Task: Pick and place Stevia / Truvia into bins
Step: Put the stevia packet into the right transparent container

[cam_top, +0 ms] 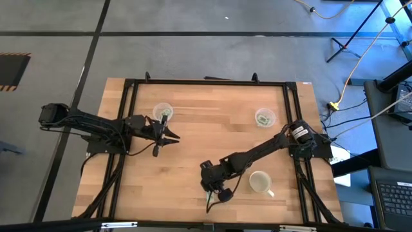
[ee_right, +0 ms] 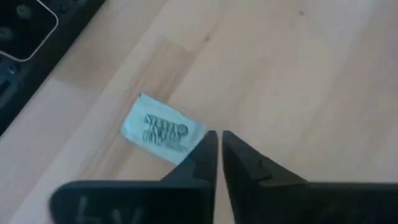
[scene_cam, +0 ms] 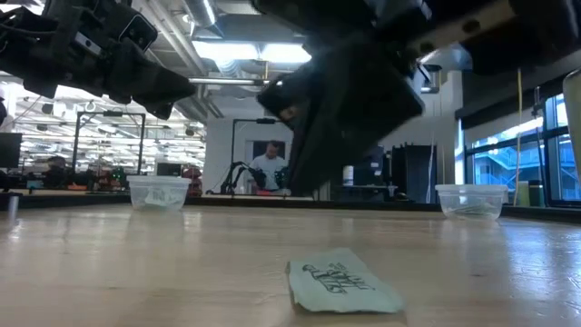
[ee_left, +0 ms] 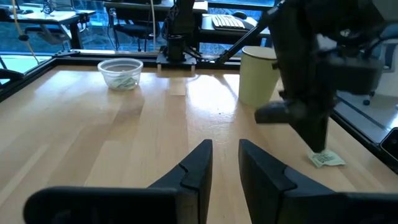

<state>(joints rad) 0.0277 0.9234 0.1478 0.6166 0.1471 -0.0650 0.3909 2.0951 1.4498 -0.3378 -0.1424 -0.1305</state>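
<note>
Right gripper (ee_right: 217, 138) angled down beside Stevia packet (ee_right: 160, 130).

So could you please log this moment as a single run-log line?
left gripper: open, waiting by left cup | right gripper: nearly shut beside packet, not holding | packet: flat on table

Two clear cups are set toward the table's far edge: the left cup (cam_top: 163, 111) on the left half, the right cup (cam_top: 264, 118) on the right half, well apart, each with packets lying in it. A mug (cam_top: 260, 183) is placed near the front edge on the right. One packet (ee_right: 160, 130) is laid flat on the bare table (cam_top: 206, 148) left of the mug, just beside the right gripper (ee_right: 217, 142). The left gripper (cam_top: 168, 137) is positioned just in front of the left cup
</note>
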